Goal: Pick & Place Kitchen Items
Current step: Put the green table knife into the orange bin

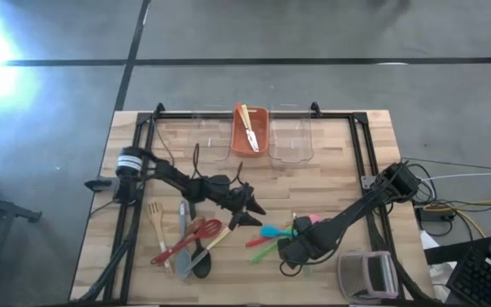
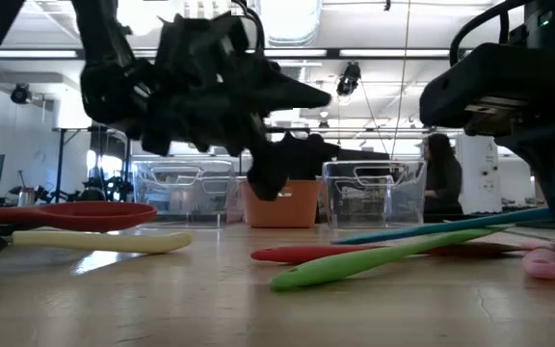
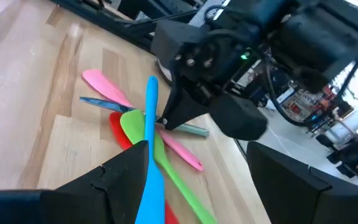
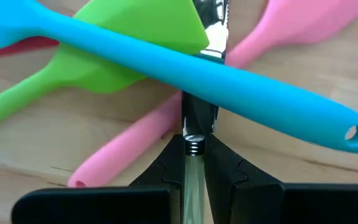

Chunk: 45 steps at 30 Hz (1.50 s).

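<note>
From above, I see the left gripper (image 1: 247, 209) spread wide over the table (image 1: 339, 170), holding nothing. In the right wrist view, the right gripper (image 4: 193, 163) pinches a metal knife (image 4: 205, 37) lying under the blue spatula and green spatula, and over the pink spatula (image 4: 129, 146).

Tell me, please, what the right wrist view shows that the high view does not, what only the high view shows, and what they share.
Only the right wrist view shows the right gripper with its fingers shut on a metal knife's handle, the blade running under the blue spatula.

Only the high view shows the left gripper open beside the large spoons, and the red bin between the clear bins.

Both show the blue, green and pink utensils crossing on the table.
</note>
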### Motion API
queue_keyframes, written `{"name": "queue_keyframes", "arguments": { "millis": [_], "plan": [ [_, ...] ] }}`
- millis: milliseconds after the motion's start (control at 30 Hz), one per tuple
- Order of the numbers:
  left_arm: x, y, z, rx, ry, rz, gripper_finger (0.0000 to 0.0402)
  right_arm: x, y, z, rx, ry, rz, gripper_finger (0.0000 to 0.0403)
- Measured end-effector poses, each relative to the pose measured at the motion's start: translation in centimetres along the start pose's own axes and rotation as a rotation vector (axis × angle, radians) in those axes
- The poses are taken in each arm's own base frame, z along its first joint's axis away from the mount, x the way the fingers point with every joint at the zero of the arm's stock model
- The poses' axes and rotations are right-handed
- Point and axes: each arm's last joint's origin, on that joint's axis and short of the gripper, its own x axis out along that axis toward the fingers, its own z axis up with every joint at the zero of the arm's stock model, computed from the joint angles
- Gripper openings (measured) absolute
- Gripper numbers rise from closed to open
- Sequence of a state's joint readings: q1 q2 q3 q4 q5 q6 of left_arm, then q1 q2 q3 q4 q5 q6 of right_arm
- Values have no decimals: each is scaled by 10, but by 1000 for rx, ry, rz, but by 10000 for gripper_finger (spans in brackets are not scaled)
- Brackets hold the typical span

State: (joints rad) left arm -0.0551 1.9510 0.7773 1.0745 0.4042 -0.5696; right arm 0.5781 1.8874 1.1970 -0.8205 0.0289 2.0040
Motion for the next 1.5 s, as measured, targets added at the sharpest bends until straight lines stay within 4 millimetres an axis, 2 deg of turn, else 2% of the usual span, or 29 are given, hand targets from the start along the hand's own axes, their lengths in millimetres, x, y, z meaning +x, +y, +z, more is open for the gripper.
{"name": "queue_keyframes", "arguments": {
  "millis": [267, 567, 733, 1000, 1167, 1500],
  "plan": [
    [11, 9, -6, -80, -34, -18, 273, 0, 2, -1, -14, -9, 24, 23],
    [11, 15, -6, -175, -113, 96, 273, -5, 6, -5, -37, -53, 74, 23],
    [12, 20, -9, -221, -102, 178, 273, -6, 5, -7, -43, -82, 91, 23],
    [23, 17, 5, -198, -129, 184, 273, -7, 6, -7, -43, -143, 122, 23],
    [33, 18, 10, -187, -71, 227, 273, -7, 6, -6, -49, -168, 133, 23],
    [33, 25, 4, -205, -43, 332, 273, -7, 7, -5, -63, -217, 157, 22]
  ]
}}
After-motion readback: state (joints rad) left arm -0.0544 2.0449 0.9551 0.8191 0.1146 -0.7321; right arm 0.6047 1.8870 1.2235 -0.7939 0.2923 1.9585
